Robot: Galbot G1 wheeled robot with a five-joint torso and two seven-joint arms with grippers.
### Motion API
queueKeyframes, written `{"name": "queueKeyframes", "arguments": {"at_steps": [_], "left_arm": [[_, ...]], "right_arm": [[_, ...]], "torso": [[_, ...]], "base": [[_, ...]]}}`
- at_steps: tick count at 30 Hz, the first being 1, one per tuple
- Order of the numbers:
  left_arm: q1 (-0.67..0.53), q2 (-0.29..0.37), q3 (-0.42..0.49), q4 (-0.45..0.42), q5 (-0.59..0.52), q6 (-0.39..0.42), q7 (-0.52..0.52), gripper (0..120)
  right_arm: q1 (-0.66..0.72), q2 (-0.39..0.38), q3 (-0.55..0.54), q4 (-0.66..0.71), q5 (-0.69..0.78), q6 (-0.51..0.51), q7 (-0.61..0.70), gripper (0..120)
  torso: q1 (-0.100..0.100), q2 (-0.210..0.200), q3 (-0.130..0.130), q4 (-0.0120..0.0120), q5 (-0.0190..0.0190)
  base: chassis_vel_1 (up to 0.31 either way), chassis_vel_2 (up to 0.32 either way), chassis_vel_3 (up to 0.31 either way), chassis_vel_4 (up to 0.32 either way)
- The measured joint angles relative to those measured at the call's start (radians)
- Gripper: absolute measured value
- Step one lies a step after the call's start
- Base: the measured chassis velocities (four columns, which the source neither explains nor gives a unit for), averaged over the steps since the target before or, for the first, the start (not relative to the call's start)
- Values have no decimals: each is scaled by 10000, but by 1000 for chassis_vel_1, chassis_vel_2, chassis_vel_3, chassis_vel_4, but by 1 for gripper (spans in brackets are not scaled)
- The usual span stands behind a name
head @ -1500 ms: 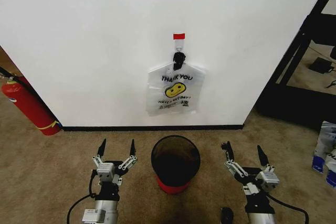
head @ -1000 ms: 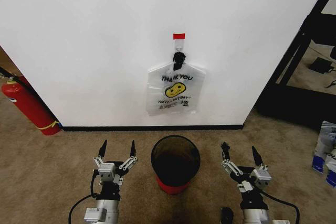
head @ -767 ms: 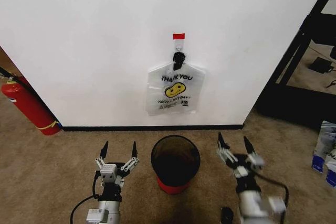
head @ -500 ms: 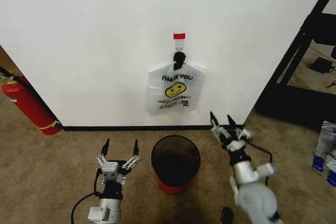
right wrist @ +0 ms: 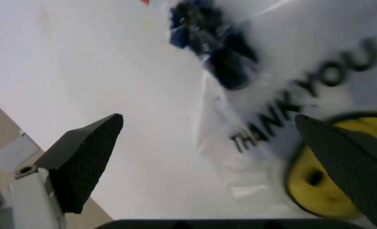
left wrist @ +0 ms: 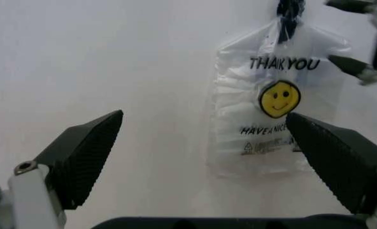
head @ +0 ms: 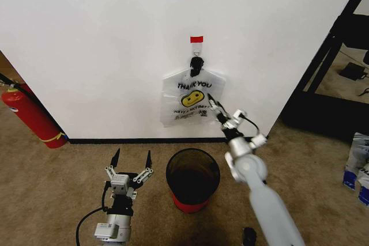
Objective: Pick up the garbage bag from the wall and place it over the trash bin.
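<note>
Thin translucent white "THANK YOU" garbage bag hangs by its handles from the red-and-white hook on the plain white wall, directly above your black mesh trash bin. Right gripper, jaws spread and empty, is raised at the bag's right side, apparently to take it; left gripper is parked low, open.

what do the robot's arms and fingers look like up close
The right arm is smooth light grey. The left gripper has a silver metal frame on a black wrist with a looping black cable. Both grippers carry pointed black fingers with finely textured pads, and the right gripper has a thin black cable.
</note>
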Motion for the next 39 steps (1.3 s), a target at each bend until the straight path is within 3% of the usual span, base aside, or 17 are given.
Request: {"name": "queueKeyframes", "arguments": {"at_steps": [12, 29, 39], "left_arm": [[-134, -67, -23, 110, -46, -11, -4, 100], [-324, -64, -87, 97, -207, 23, 0, 100], [-368, -80, -81, 98, -252, 12, 11, 100]], "right_arm": [[1689, 197, -131, -1519, -287, 184, -147, 100], [2411, -220, -294, -2316, -444, 180, -442, 100], [2615, -84, -449, -2571, -575, 140, -572, 100]], "torso": [[-1, 2, -1, -2, 0], [-1, 2, -1, -1, 2], [-1, 2, -2, 1, 2]], "base": [[0, 0, 0, 0], [0, 0, 0, 0], [0, 0, 0, 0]]}}
